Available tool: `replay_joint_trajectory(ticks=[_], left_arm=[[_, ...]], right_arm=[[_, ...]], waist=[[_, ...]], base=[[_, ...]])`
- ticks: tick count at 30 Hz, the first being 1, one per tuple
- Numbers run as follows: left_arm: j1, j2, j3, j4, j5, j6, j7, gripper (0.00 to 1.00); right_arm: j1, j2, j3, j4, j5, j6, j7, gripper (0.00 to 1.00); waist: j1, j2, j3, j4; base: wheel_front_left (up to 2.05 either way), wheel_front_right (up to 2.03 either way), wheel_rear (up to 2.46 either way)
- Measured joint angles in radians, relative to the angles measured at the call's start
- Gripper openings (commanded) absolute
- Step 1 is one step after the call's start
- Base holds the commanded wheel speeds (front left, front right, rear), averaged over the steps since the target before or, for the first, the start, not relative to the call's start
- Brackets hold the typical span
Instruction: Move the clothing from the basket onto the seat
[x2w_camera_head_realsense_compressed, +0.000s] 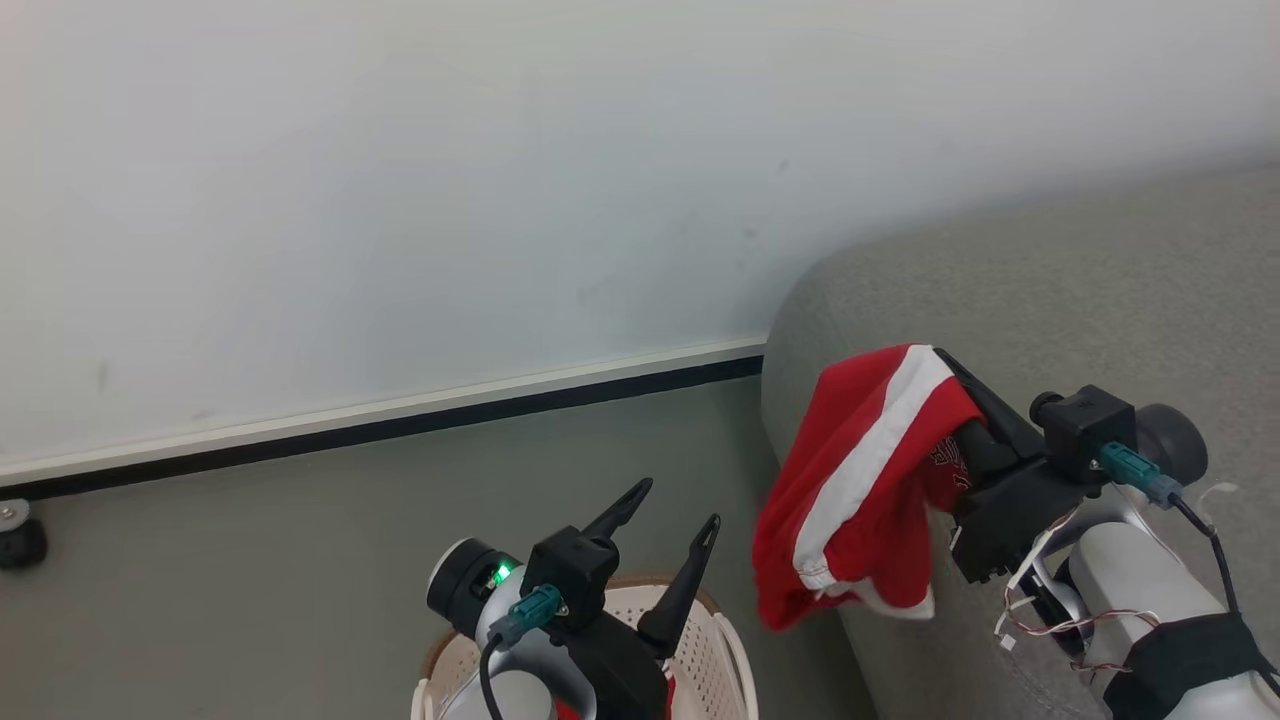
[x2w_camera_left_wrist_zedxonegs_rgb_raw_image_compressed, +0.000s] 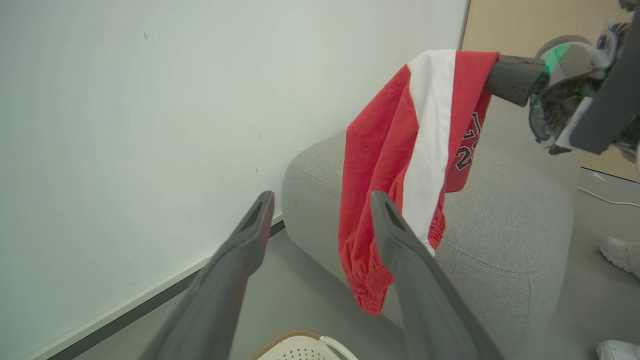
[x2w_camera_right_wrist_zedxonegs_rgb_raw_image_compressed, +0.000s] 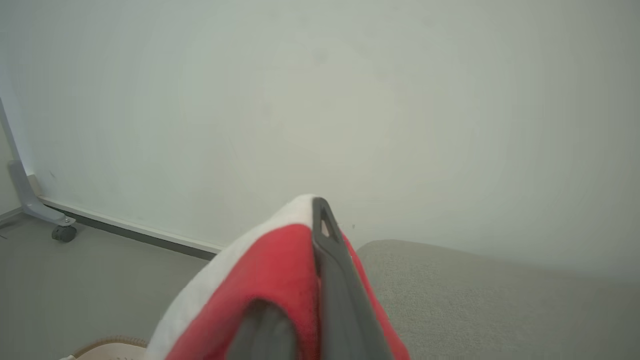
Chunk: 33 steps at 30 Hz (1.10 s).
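A red garment with a white stripe (x2w_camera_head_realsense_compressed: 860, 480) hangs from my right gripper (x2w_camera_head_realsense_compressed: 942, 356), which is shut on its top edge beside the rounded end of the grey seat (x2w_camera_head_realsense_compressed: 1100, 300). In the left wrist view the clothing (x2w_camera_left_wrist_zedxonegs_rgb_raw_image_compressed: 400, 165) dangles in front of the seat (x2w_camera_left_wrist_zedxonegs_rgb_raw_image_compressed: 500, 220), with navy numbers on its back fold. My left gripper (x2w_camera_head_realsense_compressed: 672, 515) stands open and holds nothing above the cream basket (x2w_camera_head_realsense_compressed: 725, 650); a sliver of red shows inside it. Red and white fabric (x2w_camera_right_wrist_zedxonegs_rgb_raw_image_compressed: 270, 270) drapes over my right fingers (x2w_camera_right_wrist_zedxonegs_rgb_raw_image_compressed: 327, 245).
A white wall with a dark baseboard (x2w_camera_head_realsense_compressed: 400, 425) runs behind the basket and seat. A caster wheel (x2w_camera_head_realsense_compressed: 20, 540) stands at the far left on the grey floor. A person's white shoes (x2w_camera_left_wrist_zedxonegs_rgb_raw_image_compressed: 620, 255) are on the floor beyond the seat.
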Motion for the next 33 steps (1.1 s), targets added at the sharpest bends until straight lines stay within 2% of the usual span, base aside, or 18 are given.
replay_joint_trajectory(ticks=[12, 18, 26, 33], left_arm=[[0.039, -0.009, -0.015, -0.025, -0.002, 0.004, -0.010, 1.00], [0.039, -0.016, -0.021, -0.039, 0.000, 0.010, -0.017, 1.00], [0.031, -0.017, -0.032, -0.072, 0.017, 0.012, -0.019, 1.00], [0.003, 0.006, -0.033, -0.116, 0.035, 0.017, -0.019, 1.00]], right_arm=[[0.004, -0.041, -0.016, -0.070, -0.001, -0.004, 0.000, 0.00], [0.008, -0.091, -0.040, -0.134, -0.002, -0.010, 0.000, 0.00], [-0.007, -0.134, -0.076, -0.203, -0.002, -0.013, 0.000, 0.00], [-0.167, -0.157, -0.114, -0.222, 0.013, -0.012, 0.012, 0.00]], waist=[[0.0000, 0.0000, 0.021, -0.138], [0.0000, 0.0000, 0.047, -0.208], [0.0000, 0.0000, 0.113, -0.233], [0.0001, 0.0001, 0.193, -0.227]], base=[[0.00, 0.00, 0.00], [0.00, 0.00, 0.00], [0.00, 0.00, 0.00], [0.00, 0.00, 0.00]])
